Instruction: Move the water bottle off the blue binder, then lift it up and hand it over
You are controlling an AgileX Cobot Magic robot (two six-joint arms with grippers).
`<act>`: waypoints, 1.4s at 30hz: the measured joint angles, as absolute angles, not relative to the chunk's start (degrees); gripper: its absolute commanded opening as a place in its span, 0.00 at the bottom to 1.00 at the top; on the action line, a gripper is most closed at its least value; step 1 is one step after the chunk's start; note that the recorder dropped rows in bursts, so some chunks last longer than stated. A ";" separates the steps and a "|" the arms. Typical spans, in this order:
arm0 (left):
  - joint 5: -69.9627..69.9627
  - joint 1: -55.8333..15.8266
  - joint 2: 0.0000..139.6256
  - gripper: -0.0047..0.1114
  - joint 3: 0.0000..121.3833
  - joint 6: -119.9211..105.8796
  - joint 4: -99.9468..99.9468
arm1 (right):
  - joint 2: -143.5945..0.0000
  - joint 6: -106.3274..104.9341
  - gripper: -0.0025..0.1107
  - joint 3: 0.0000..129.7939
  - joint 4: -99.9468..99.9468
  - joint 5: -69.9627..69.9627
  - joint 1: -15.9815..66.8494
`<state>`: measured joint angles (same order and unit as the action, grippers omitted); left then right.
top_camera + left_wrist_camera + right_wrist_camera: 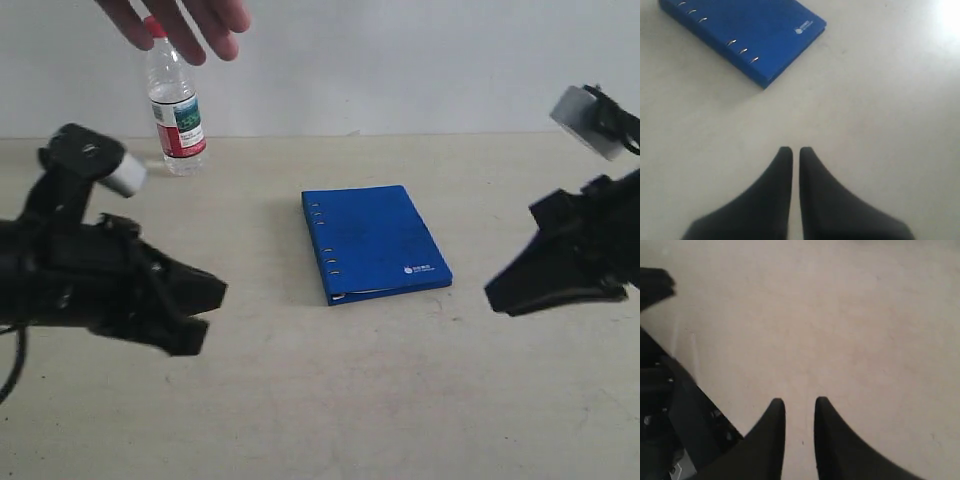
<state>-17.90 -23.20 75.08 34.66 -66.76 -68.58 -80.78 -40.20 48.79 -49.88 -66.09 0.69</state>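
Left gripper point(795, 150) hovering, jaws closed, empty. Water bottle point(177, 115) standing on table point(300, 400), well clear of blue binder point(375, 240), a hand point(185, 25) hanging above its cap. Binder lying flat, not yet lifted. Right gripper point(800, 401) sitting slightly parted, holding nothing.

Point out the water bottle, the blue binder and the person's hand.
water bottle point(179, 124), exterior view, on its label band.
blue binder point(375, 242), exterior view, middle of its cover.
hand point(186, 15), exterior view, base of the fingers.
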 measured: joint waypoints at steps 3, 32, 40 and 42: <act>-18.02 -24.32 86.64 0.18 41.91 -77.70 -85.88 | -90.67 -49.08 0.55 55.11 -54.69 -61.05 0.69; -23.80 -14.63 123.29 0.53 69.94 -81.45 -99.73 | -124.50 -55.21 0.70 82.03 -57.42 -54.19 0.69; -28.14 -13.70 123.29 0.53 69.94 -81.22 -99.73 | -127.81 -55.35 0.70 82.67 -58.07 -53.43 0.69; -29.11 -13.70 123.29 0.53 69.94 -81.49 -99.73 | -128.02 -56.22 0.70 82.70 -59.19 -53.80 0.69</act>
<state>-29.11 -13.70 123.29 69.94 -81.49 -99.73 -128.02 -56.22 82.70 -59.19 -53.80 0.69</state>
